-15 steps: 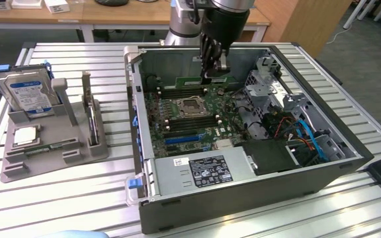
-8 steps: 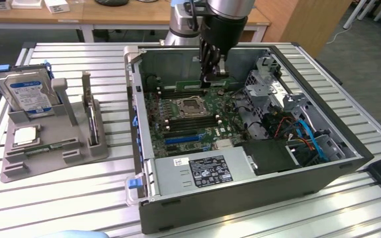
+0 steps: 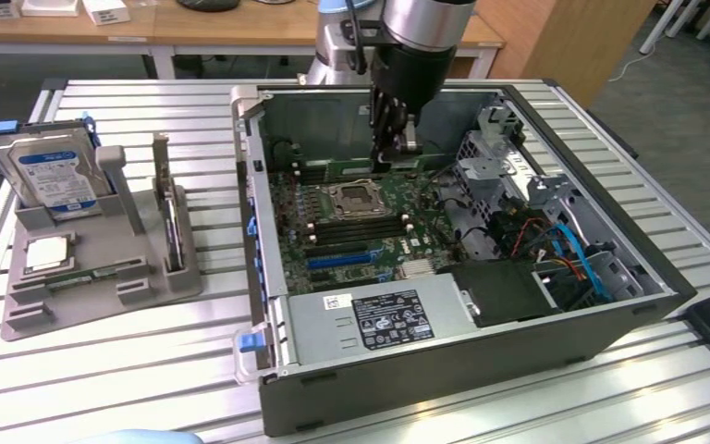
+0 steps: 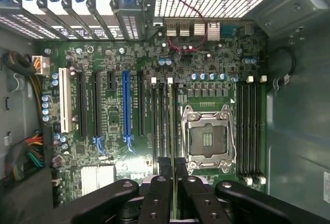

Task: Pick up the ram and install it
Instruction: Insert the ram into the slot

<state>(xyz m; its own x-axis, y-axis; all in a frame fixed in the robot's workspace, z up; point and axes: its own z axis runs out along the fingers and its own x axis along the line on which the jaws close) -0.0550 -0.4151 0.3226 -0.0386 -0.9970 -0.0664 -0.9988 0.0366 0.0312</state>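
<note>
In the exterior view, your arm reaches down into the open computer case (image 3: 454, 370) in the middle of the frame. The gripper (image 3: 395, 159) sits low over the motherboard (image 3: 368, 240), just above the CPU socket (image 3: 352, 196) in the picture. The ram (image 3: 352, 167) shows as a pale green strip on edge, running from the fingertips toward the exterior view's left. Its lower edge is lost among the memory slots, so you cannot tell from here whether it is seated. The dark fingers blur into the case wall behind them and their gap is hard to read. At the frame's left, the grey holder (image 3: 96, 296) carries the hard drive (image 3: 53, 176) and the CPU chip (image 3: 44, 252), well apart from the case.

In the wrist view, the gripper (image 4: 172, 176) has its two fingers (image 4: 163, 182) drawn nearly together, pinching the ram (image 4: 170, 121). You see the stick edge-on as a thin yellowish line. It lies along the slots between the blue slot (image 4: 126, 105) and the socket (image 4: 209, 139). Its near end is hidden between the fingers, and its depth in the slot cannot be judged.
</note>
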